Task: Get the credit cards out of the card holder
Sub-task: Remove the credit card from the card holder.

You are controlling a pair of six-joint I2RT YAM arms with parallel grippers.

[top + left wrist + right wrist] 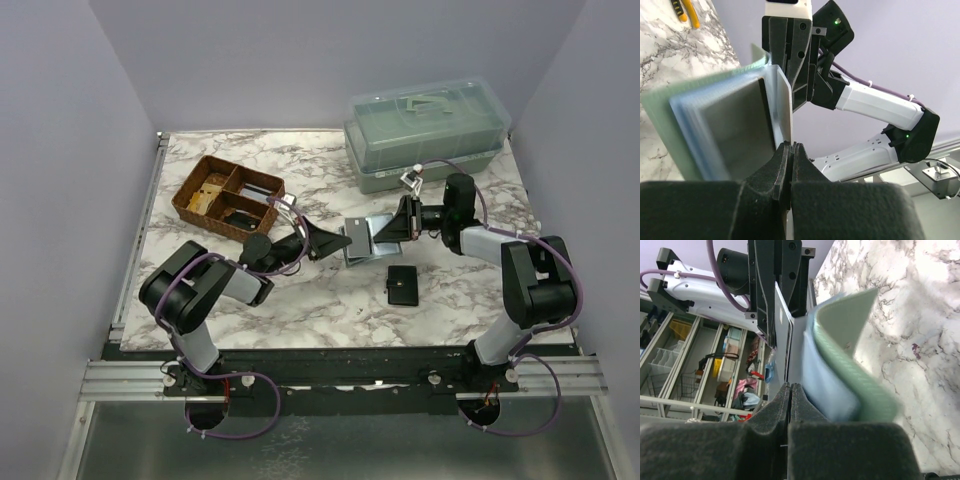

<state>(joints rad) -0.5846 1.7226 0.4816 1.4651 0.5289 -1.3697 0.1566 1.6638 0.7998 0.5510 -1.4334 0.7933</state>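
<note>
The sage green card holder [362, 240] is held open just above the table's middle, between my two grippers. My left gripper [340, 243] is shut [791, 145] on one end of a thin pale panel [782, 107] of it. My right gripper [392, 230] is shut [790, 386] on the opposite end of that panel [782, 340]. The green cover [700, 85] folds away to the side, as the right wrist view [850, 330] also shows. Its own inner layers are pale blue. A grey-brown flat face [735, 130] lies against the blue layers. I cannot tell whether the gripped panel is a card or a flap.
A black snap wallet [402, 284] lies on the marble table [300, 310] just in front of the card holder. A brown divided basket [228, 196] stands at the back left. A lidded green plastic box [430, 135] stands at the back right. Lilac walls enclose the table.
</note>
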